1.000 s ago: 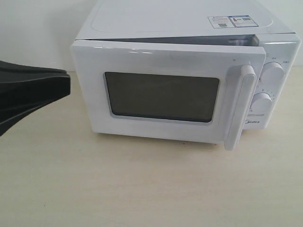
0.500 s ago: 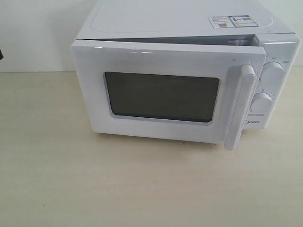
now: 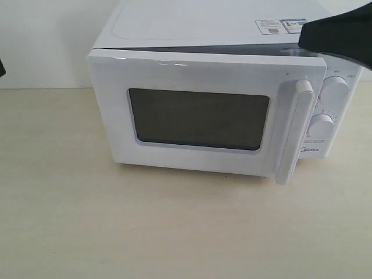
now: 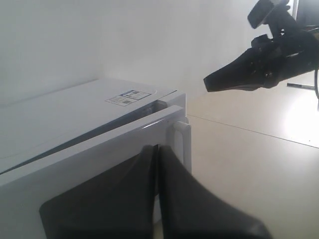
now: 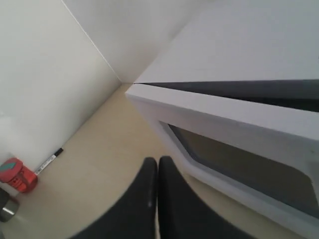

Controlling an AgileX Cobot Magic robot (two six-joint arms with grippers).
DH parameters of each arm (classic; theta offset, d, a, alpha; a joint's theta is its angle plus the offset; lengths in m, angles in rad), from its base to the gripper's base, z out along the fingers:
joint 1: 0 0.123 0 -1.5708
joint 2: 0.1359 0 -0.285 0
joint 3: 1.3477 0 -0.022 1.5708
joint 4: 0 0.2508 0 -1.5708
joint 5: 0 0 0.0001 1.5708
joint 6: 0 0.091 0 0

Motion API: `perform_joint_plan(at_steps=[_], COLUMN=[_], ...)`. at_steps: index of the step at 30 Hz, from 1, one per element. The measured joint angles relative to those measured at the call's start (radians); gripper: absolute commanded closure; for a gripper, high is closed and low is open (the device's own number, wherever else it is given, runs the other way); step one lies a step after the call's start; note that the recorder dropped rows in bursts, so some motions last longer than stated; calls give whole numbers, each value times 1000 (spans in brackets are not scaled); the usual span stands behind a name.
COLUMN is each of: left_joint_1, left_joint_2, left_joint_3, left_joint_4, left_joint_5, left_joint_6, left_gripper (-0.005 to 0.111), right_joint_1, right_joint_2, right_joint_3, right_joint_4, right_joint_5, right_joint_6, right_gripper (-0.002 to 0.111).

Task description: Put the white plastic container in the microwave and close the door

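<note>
The white microwave (image 3: 174, 23) stands on the tabletop. Its door (image 3: 197, 70) with the dark mesh window (image 3: 199, 119) is almost shut, leaving a thin dark gap along its top edge. The bar handle (image 3: 293, 131) is at the door's right. The white plastic container is hidden. My right gripper (image 3: 302, 35) hovers shut over the microwave's top right corner, empty; it is also in the right wrist view (image 5: 157, 162). My left gripper (image 4: 157, 148) is shut and empty, off to the microwave's left, pointing along the door towards the handle (image 4: 182, 142).
Two round dials (image 3: 334, 90) sit right of the door. In the right wrist view a red object (image 5: 17, 175), a marker pen (image 5: 48, 161) and a metal piece (image 5: 6, 206) lie by the wall. The beige tabletop (image 3: 174, 232) stretches in front.
My left gripper has pulled back out of the exterior view's left side. My right gripper has come in at the top right over the microwave. The door has not moved.
</note>
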Motion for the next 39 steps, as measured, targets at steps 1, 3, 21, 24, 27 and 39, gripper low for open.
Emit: perform_joint_plan(at_steps=[1, 3, 21, 24, 27, 39], left_joint_1=[0, 0, 0, 0, 0, 0], left_joint_2=[0, 0, 0, 0, 0, 0], left_joint_3=[0, 0, 0, 0, 0, 0], left_joint_4=[0, 0, 0, 0, 0, 0], left_joint_5=[-1, -3, -3, -3, -3, -3], left_joint_6=[0, 0, 0, 0, 0, 0], left_gripper=[103, 103, 103, 103, 103, 103], right_joint_1=[0, 0, 0, 0, 0, 0], right_joint_2=[13, 21, 22, 22, 16, 11], right_joint_3=[0, 0, 7, 7, 18, 18], right_joint_4=[10, 38, 566, 388, 376, 577], right_joint_5=[-6, -14, 382, 496, 519, 451], right_joint_6=[2, 2, 0, 2, 2, -37], right_gripper=[108, 108, 108, 108, 108, 108])
